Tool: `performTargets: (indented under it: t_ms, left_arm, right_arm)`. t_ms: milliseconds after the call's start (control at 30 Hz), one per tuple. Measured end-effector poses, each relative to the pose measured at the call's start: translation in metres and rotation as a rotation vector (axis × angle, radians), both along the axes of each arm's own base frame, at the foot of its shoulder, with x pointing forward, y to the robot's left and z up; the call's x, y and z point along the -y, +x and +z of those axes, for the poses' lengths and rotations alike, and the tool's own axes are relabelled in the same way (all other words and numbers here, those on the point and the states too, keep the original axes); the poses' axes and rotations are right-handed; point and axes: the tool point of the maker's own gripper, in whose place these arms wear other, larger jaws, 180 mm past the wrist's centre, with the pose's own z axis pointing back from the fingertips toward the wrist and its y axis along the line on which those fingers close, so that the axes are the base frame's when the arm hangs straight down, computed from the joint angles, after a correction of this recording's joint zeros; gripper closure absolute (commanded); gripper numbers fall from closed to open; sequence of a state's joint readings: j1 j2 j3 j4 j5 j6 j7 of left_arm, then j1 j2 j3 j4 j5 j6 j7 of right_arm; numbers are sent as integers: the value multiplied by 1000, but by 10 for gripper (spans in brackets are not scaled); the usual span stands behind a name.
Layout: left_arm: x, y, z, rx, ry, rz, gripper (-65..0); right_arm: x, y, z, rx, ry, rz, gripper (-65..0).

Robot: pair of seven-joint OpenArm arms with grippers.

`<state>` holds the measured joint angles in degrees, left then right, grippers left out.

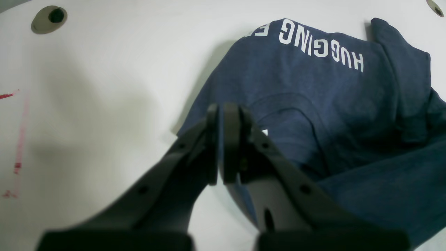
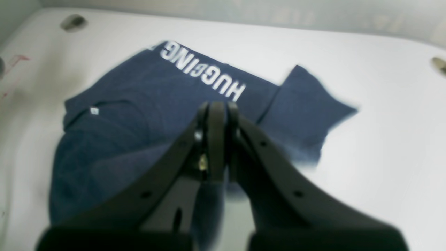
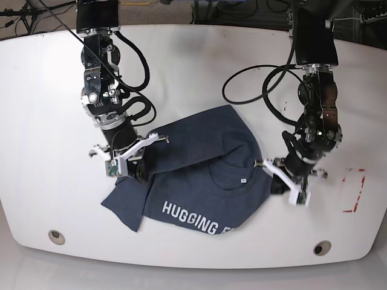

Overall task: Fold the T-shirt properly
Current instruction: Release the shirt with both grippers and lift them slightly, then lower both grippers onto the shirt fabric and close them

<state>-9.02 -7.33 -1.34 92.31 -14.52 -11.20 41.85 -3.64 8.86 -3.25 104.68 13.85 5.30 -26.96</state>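
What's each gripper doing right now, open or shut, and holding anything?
Left gripper: shut, holding nothing.
Right gripper: shut, holding nothing.

The white table (image 3: 193,66) is bare all around the T-shirt (image 3: 199,193). Only two small holes (image 3: 56,236) sit near its front edge.

A robot lab: two cabled arms (image 3: 103,90) mounted on a white table (image 3: 48,121) with red tape marks (image 3: 352,190).
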Motion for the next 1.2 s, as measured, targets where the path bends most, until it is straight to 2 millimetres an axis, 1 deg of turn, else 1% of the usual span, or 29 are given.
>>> performTargets:
  t_ms: [33,100,133,167,200,233,300,367,433,500,533,633,700,767,800,867,1000,1067,1200]
  left_arm:
    - [-6,-14,-26,-93,32,7,-17]
    - [-13,-46,-70,-256,76,9,-17]
    - [-16,-60,-85,-314,93,10,-17]
    - [-19,-72,-97,-360,100,13,-17]
    - [-16,-66,-92,-301,70,18,-17]
    - [-18,-63,-88,-295,67,16,-17]
    - [-24,-60,-86,-321,112,19,-15]
    - [-23,-41,-68,-243,94,25,-15]
    - [-20,-34,-57,-201,74,25,-15]
    - [-22,-32,-50,-179,62,27,-15]
    - [-24,-32,-51,-182,61,34,-15]
    - [-33,-43,-63,-228,78,58,-15]
    - [-38,-48,-68,-255,84,67,-15]
    - [-39,-46,-66,-251,85,69,-15]
    - [-39,-45,-64,-245,84,69,-15]
    - [-36,-36,-53,-209,83,64,-15]
    - [-30,-23,-24,-113,76,54,-15]
    - [-29,-22,-16,-92,80,50,-17]
    - [-29,-25,-13,-90,86,47,-17]
  right_arm:
    - [2,-5,-12,-46,-5,-13,-16]
    - [3,-24,-46,-183,-25,-7,-16]
    - [2,-31,-56,-224,-31,0,-16]
    - [1,-36,-61,-243,-31,2,-16]
    - [1,-37,-62,-246,-30,2,-14]
    - [0,-36,-61,-242,-29,2,-14]
    - [-2,-28,-48,-182,-15,7,-14]
    - [-1,-17,-36,-141,-14,2,-14]
    - [1,-12,-28,-117,-12,-6,-14]
    - [1,-10,-23,-91,-8,-8,-14]
    - [1,-10,-24,-97,-8,-8,-14]
    - [1,-18,-36,-147,-15,-5,-14]
    - [0,-20,-38,-154,-15,-3,-14]
    - [0,-19,-37,-151,-14,-1,-14]
    - [0,-18,-37,-148,-14,-1,-14]
    - [0,-16,-34,-136,-13,-2,-14]
    - [0,-16,-33,-135,-14,-3,-14]
    - [0,-16,-34,-138,-13,-2,-14]
    - [0,-12,-30,-125,-13,-2,-14]
